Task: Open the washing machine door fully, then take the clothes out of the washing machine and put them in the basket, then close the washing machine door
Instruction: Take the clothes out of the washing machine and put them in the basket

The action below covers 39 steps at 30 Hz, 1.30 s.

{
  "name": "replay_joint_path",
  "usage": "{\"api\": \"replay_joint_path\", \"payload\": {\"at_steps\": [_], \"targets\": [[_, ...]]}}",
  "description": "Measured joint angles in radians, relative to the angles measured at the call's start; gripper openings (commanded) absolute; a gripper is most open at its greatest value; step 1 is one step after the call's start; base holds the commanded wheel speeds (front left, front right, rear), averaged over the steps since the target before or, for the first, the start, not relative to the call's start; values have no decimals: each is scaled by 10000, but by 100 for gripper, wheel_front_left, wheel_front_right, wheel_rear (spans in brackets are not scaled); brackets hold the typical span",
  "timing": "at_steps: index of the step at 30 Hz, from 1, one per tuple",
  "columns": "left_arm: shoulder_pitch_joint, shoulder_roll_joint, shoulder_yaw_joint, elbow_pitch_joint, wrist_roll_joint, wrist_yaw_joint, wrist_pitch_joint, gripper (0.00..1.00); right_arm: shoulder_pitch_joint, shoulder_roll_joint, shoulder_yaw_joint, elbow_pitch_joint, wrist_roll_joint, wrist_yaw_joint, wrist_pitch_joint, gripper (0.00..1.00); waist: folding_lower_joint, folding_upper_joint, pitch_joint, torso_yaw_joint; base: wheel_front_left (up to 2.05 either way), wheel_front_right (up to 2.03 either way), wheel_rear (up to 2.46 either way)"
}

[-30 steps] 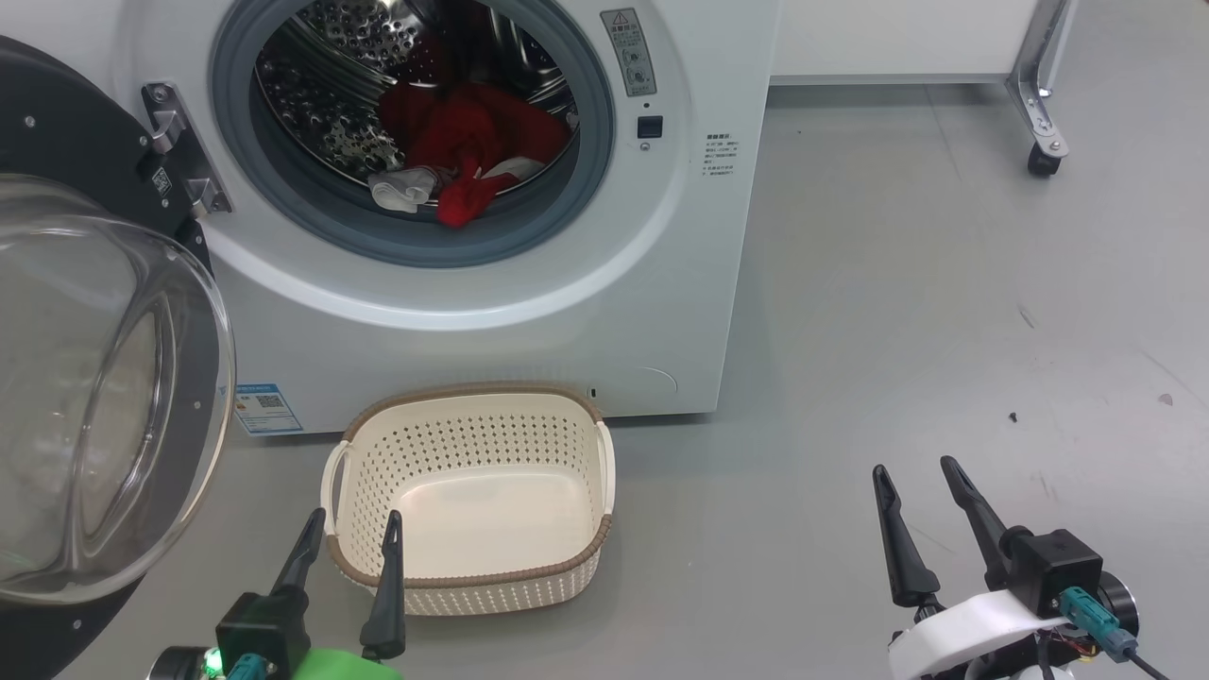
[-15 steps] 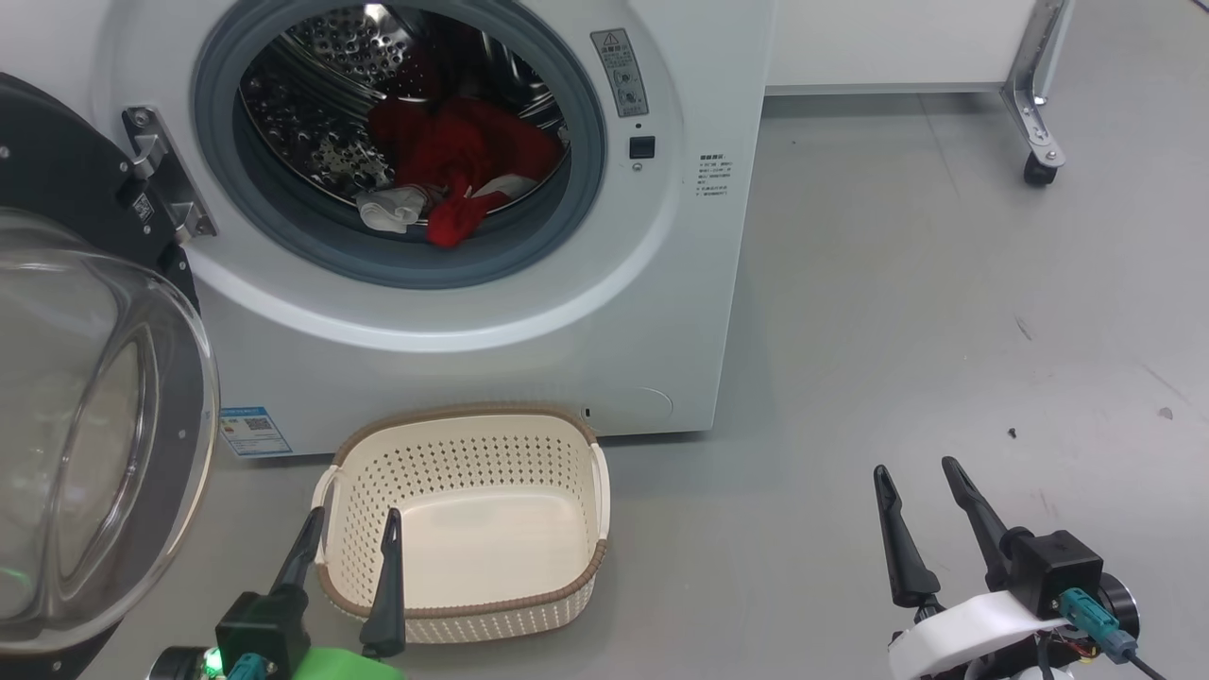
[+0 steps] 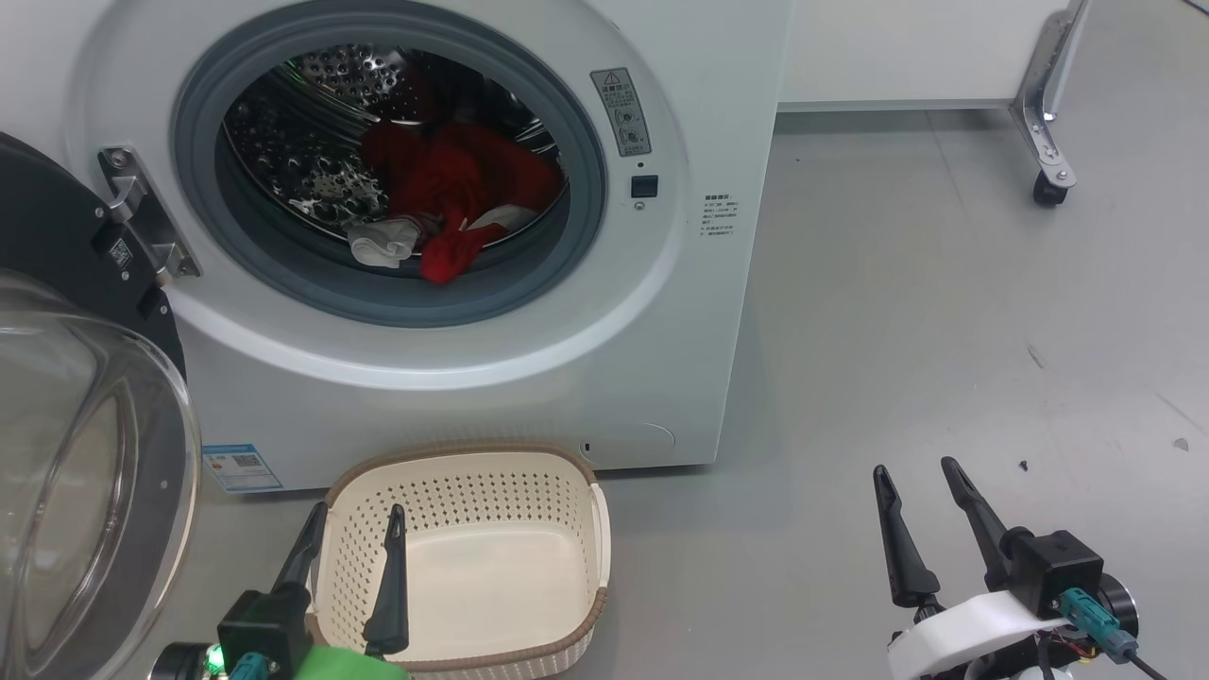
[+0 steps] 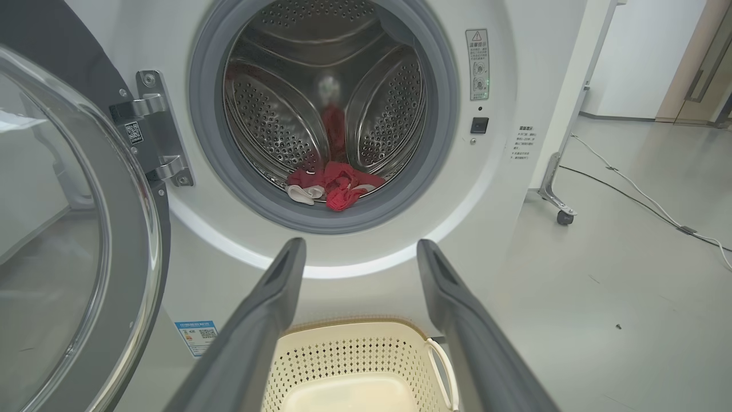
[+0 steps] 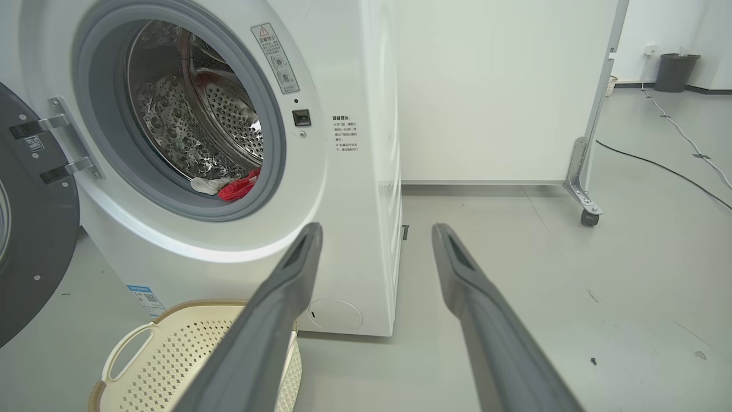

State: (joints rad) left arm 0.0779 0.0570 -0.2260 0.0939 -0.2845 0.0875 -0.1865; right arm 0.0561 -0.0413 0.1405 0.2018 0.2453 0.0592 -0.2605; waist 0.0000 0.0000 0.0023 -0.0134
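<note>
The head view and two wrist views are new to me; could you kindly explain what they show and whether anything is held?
This is a wheeled robot with two arms. The head view looks down from its head: the left claw and right claw are both open and hold nothing. The other two pictures look along each claw's fingers from wrist cameras. On the grey floor stands a white washing machine, its door swung open to the left. Red clothes lie in the drum; the cream basket in front is empty.

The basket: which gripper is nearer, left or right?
Left. The left gripper hangs over the near-left rim of the basket; the right gripper stands over the floor, far to its right.
</note>
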Motion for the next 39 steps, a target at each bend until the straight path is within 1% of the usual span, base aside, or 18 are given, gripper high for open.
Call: {"api": "replay_joint_path", "payload": {"at_steps": [12, 39], "targets": [[0, 0, -8, 0, 0, 2, 8, 100, 0, 0, 31, 4, 8, 0, 0, 100, 0, 0, 16, 26, 38, -38, 0], [0, -2, -148, 12, 0, 12, 100, 100, 1, 0, 44, 0, 8, -4, 0, 100, 0, 0, 160, 121, 1, -1, 0]]}}
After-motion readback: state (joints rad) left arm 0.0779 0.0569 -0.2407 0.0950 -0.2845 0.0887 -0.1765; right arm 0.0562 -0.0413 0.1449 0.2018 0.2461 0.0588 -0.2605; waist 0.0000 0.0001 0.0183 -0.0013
